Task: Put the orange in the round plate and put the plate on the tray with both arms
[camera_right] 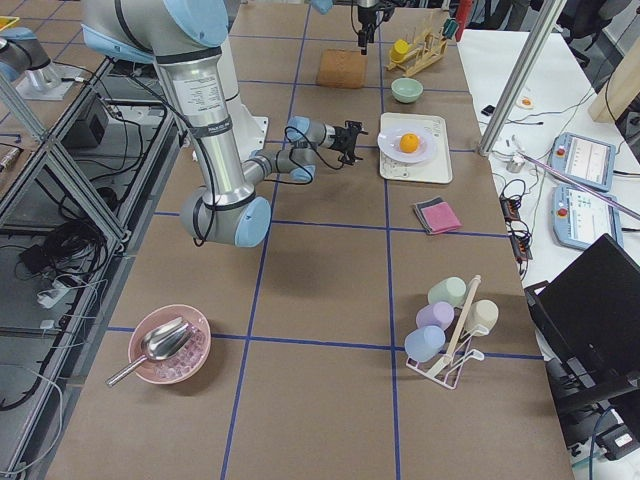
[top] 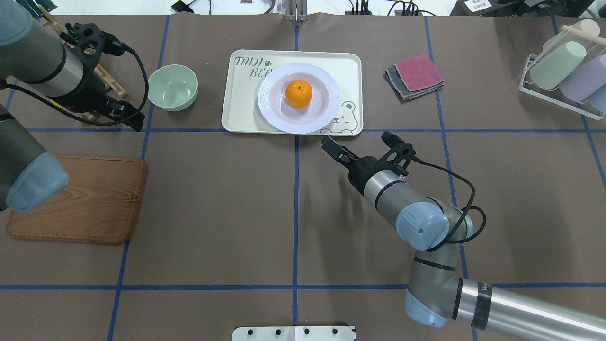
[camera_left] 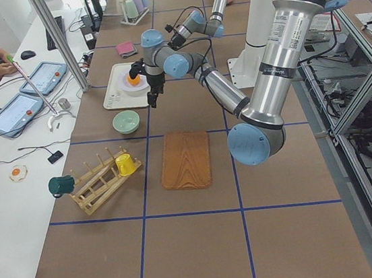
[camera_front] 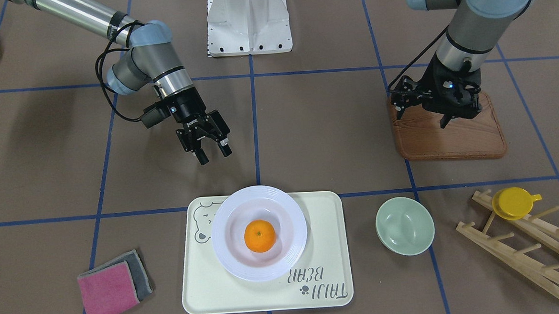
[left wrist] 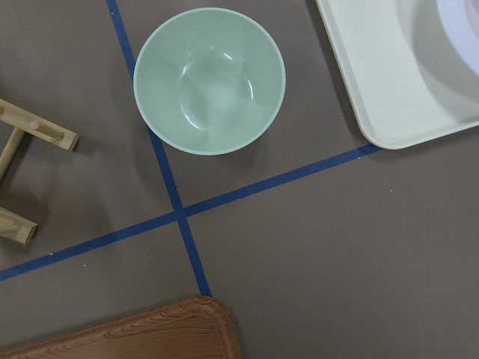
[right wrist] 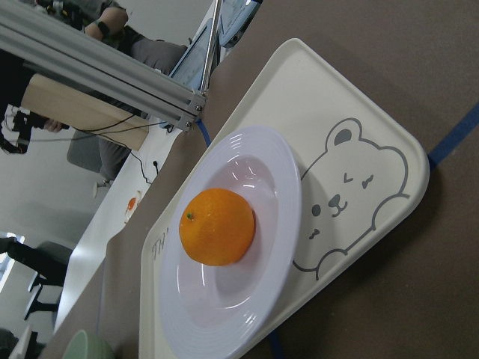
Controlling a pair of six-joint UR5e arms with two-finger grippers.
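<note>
The orange (camera_front: 259, 235) lies in the well of the white round plate (camera_front: 228, 261), and the plate rests on the cream bear tray (camera_front: 321, 217). In the right wrist view the orange (right wrist: 219, 226), the plate (right wrist: 281, 202) and the tray (right wrist: 359, 112) take up the middle of the frame. My right gripper (camera_front: 214, 153) hangs open and empty just short of the tray's robot-side edge. My left gripper (camera_front: 421, 117) hovers open over bare table between the wooden board (camera_front: 451, 138) and the green bowl, well away from the tray. From overhead, the right gripper (top: 334, 147) points at the plate (top: 274, 113).
A pale-green bowl (camera_front: 405, 225) sits beside the tray. A wooden rack with a yellow cup (camera_front: 514, 202) lies further out. Folded pink and grey cloths (camera_front: 109, 290) are on the tray's other side. A cup rack (top: 563, 71) stands at the far right.
</note>
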